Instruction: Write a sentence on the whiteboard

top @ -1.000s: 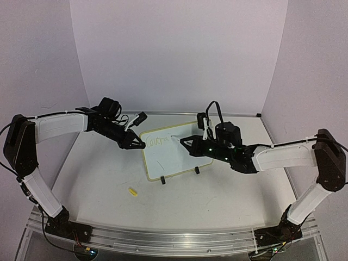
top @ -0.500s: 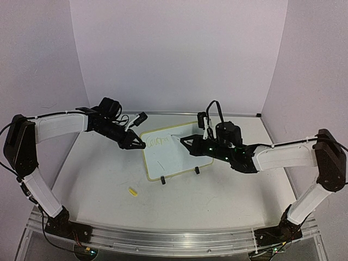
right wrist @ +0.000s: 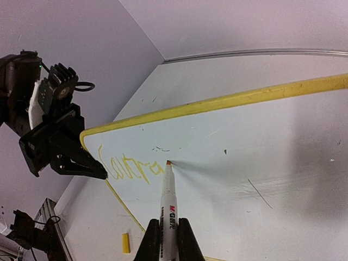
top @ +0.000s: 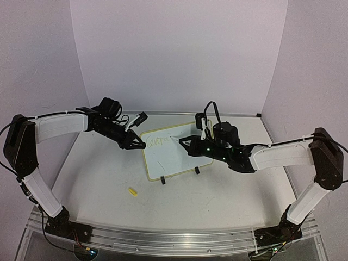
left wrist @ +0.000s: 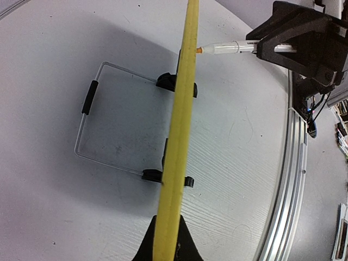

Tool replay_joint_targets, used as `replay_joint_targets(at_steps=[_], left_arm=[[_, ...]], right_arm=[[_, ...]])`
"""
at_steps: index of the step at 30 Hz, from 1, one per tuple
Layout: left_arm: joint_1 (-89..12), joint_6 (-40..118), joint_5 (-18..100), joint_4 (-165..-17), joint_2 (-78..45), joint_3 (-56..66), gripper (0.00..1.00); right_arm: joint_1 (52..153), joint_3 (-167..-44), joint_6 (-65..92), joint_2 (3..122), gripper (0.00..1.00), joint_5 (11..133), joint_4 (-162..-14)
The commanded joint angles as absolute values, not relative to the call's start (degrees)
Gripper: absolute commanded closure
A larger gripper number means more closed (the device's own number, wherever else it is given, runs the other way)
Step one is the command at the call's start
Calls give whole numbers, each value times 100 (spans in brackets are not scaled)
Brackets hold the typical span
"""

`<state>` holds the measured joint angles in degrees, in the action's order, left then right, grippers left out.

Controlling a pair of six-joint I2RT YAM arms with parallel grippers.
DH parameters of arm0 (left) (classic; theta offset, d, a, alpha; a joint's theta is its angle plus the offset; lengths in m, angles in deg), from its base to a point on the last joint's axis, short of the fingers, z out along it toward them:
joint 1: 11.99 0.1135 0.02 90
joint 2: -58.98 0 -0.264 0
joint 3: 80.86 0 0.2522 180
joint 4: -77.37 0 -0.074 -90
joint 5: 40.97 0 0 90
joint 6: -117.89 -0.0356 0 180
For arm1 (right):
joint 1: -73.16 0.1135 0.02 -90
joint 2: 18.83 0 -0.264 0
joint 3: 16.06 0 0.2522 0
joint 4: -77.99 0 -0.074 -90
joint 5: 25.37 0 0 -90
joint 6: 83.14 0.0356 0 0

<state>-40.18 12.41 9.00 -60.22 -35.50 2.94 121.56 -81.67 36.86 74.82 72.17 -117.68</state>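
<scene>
Pale lilac walls [top: 179,54] close in on three sides, plain and evenly lit. The white counter [top: 217,201] is faintly scuffed, with an aluminium rail [top: 174,239] along its near edge.

Overhead camera looks down from behind; wrist cameras sit close, both apparently facing the whiteboard [top: 169,156]

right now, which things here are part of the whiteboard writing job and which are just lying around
In the job:
whiteboard, gripped at its edge by the left gripper
sentence begun on it
marker in the right gripper, tip at the board

Lying about:
small yellow piece, apart from the board on its near side
</scene>
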Motion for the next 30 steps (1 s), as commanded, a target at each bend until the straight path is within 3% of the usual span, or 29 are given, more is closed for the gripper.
replay_joint_targets(at_steps=[1,30], left_arm=[[-4033,1046,1580,-5757,-3519,357,100],[-4043,1039,1596,-5749,-3518,357,100]], right_arm=[[12133,-8460,3598,7553,100,7134,-11901],[12135,-8178,3619,7434,100,7031,-11758]])
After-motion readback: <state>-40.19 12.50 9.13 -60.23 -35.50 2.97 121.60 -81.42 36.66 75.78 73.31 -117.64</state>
